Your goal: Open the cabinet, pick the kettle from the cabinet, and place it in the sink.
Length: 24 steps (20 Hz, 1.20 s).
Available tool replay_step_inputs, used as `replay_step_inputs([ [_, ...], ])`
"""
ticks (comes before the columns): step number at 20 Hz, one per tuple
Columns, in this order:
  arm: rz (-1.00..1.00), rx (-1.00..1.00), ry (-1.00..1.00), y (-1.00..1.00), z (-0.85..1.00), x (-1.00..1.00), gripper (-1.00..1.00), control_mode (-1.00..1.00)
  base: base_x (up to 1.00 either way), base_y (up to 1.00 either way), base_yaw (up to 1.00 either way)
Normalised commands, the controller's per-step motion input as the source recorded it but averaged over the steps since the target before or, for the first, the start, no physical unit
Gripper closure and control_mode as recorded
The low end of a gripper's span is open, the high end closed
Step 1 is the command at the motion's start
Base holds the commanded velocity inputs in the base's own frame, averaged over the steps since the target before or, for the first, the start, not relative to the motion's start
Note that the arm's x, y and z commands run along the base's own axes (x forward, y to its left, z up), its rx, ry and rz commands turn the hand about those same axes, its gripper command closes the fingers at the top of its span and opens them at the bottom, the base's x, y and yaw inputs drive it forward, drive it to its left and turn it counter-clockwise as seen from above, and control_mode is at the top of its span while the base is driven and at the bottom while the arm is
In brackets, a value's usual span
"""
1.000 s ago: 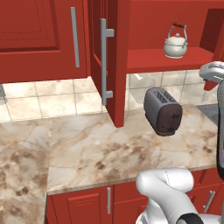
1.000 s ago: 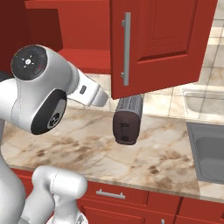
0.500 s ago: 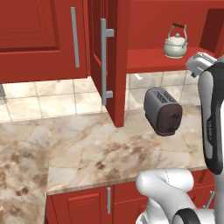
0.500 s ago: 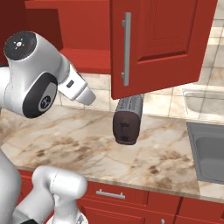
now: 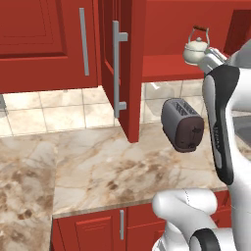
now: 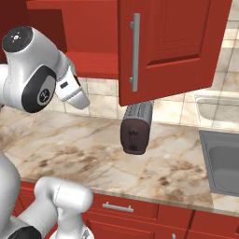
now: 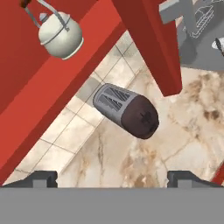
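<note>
The cabinet (image 5: 128, 73) stands open, both doors swung out. Its right door (image 6: 172, 46) hangs over the toaster. The cream-white kettle (image 5: 197, 46) sits upright on the red shelf (image 5: 169, 66), and in the hand view the kettle (image 7: 61, 35) is at the upper left. My gripper (image 7: 116, 179) is open and holds nothing, back from the shelf and some way short of the kettle. In the left base view the arm's wrist (image 5: 214, 58) shows just right of the kettle. The grey sink (image 6: 224, 161) lies at the counter's right end, and the sink (image 7: 199, 43) also appears at the hand view's upper right.
A grey and dark-brown toaster (image 5: 182, 125) stands on the marble counter (image 5: 108, 171) below the shelf. The left door's edge and long bar handle (image 5: 117, 68) jut forward. A wire dish rack (image 7: 203, 15) sits by the sink. Shorter red cupboards (image 5: 44, 44) hang to the left.
The arm has swung up and toward the open cabinet, its forearm now upright at the right of the left base view. The jaws stay open. Kettle and toaster have not moved.
</note>
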Motion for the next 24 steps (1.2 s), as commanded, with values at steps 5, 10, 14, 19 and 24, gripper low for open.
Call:
replay_step_inputs([
  [5,-0.25,0.18,0.00,0.23,0.00,0.31,-1.00,-1.00,0.00,0.00,0.00],
  [10,-0.26,0.17,0.00,0.22,0.00,0.27,-1.00,-1.00,0.00,0.00,0.00],
  [14,-0.27,0.16,0.00,0.22,0.00,0.20,-1.00,-1.00,0.00,0.00,0.00],
  [19,-0.28,0.15,0.00,0.21,0.00,0.22,-1.00,-1.00,0.00,0.00,0.00],
  [24,-0.26,0.14,0.00,0.15,0.00,0.21,-1.00,-1.00,0.00,0.00,0.00],
])
